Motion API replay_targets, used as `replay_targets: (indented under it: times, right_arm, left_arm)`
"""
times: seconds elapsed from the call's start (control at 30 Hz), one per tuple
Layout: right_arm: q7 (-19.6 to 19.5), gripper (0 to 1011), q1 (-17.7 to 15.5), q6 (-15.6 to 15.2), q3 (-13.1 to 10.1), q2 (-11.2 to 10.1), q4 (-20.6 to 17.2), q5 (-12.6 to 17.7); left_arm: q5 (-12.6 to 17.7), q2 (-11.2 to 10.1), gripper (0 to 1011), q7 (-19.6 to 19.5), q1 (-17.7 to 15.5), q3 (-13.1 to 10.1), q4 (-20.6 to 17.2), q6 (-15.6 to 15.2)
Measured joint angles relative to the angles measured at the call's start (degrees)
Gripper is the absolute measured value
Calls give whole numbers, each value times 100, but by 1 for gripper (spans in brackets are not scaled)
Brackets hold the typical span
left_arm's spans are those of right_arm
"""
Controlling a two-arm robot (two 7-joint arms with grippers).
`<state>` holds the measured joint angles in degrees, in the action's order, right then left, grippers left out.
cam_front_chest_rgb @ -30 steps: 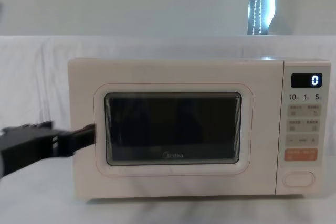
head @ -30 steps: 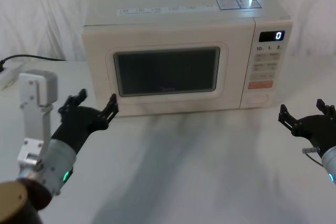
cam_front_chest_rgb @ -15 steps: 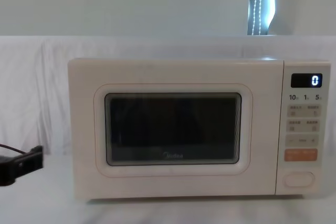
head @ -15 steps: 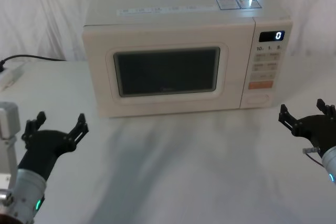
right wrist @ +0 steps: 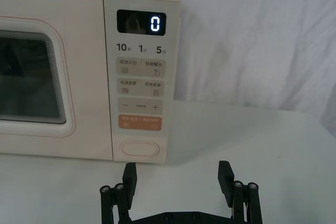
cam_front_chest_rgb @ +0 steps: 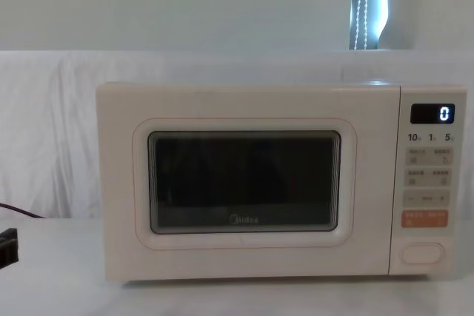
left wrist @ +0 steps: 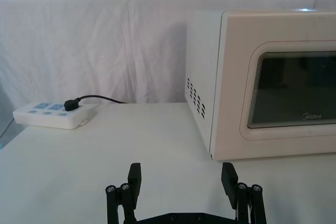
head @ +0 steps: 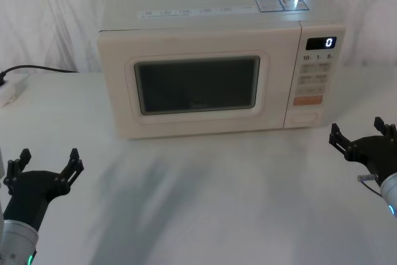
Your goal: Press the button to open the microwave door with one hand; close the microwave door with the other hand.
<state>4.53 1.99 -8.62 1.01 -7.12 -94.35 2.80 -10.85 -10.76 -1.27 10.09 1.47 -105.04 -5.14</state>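
The cream microwave door (head: 197, 88) (cam_front_chest_rgb: 244, 183) (left wrist: 294, 95) with its dark window is shut flush with the oven body. The pill-shaped button (head: 303, 116) (cam_front_chest_rgb: 422, 253) (right wrist: 139, 149) sits at the bottom of the control panel, under the orange key. My left gripper (head: 43, 169) (left wrist: 182, 178) hovers open over the table, well in front of and to the left of the oven. My right gripper (head: 363, 136) (right wrist: 177, 174) is open at the right, in front of the control panel and apart from it.
A white power strip (left wrist: 51, 117) (head: 8, 91) with a black plug and cable (head: 37, 68) lies at the left of the table. White cloth (cam_front_chest_rgb: 44, 131) hangs behind the oven. The display (right wrist: 141, 23) reads 0.
My left gripper has drawn back from the door's left edge toward the near left of the table. The door stays shut and the right gripper has not moved.
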Motion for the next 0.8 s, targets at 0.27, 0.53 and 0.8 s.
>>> replay_targets:
  times: [0.27, 0.53, 0.8]
  right_arm:
    - [0, 1002, 0, 0, 0, 0, 0, 0]
    - [0, 1002, 0, 0, 0, 0, 0, 0]
    - [0, 1002, 0, 0, 0, 0, 0, 0]
  left_arm:
    - [-3, -7, 1001, -4, -7, -13, 4, -2]
    - [-13, -10, 1001, -7, -12, -22, 5, -8]
    - [-19, -14, 1001, -12, -15, -26, 5, -12]
